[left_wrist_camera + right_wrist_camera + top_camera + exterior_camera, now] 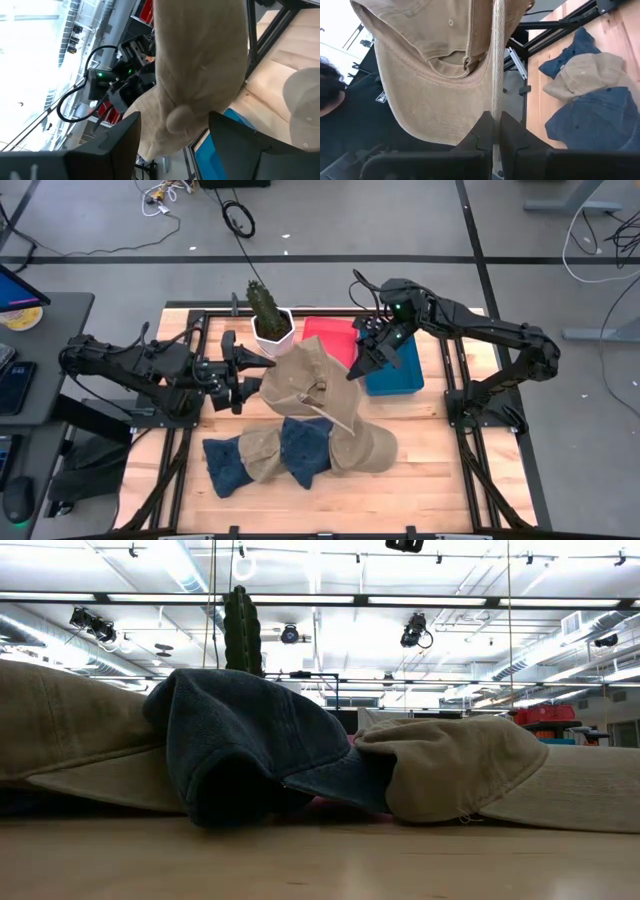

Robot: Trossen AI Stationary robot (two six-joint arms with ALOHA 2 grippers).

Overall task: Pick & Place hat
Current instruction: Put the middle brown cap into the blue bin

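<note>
The right gripper (494, 131) has its two fingers pressed together on the thin edge of a tan hat (437, 75), a pinch only the right wrist view shows plainly. There the hat hangs open side toward the camera, its inner band and brim spread above the fingers. In the high view the same gripper (358, 367) sits at the hat's (305, 380) right edge, over the middle of the table (440, 480).

The left gripper (262, 372) meets the hat from the opposite side. The left wrist view shows its fingers (117, 145) spread wide, with the hat's crown (200, 75) hanging down between them; whether the pads touch the cloth cannot be told.

Below the held hat, a row of hats lies on the wood: a blue hat (225, 465) at the left, then tan, blue and tan overlapping. The low view sees only this pile, with a blue hat (250, 745) in front and a cactus (241, 630) rising behind. From above, the cactus (265, 302) stands in a white pot (274, 332), beside a red bin (335, 340) and a blue bin (398, 370).
</note>
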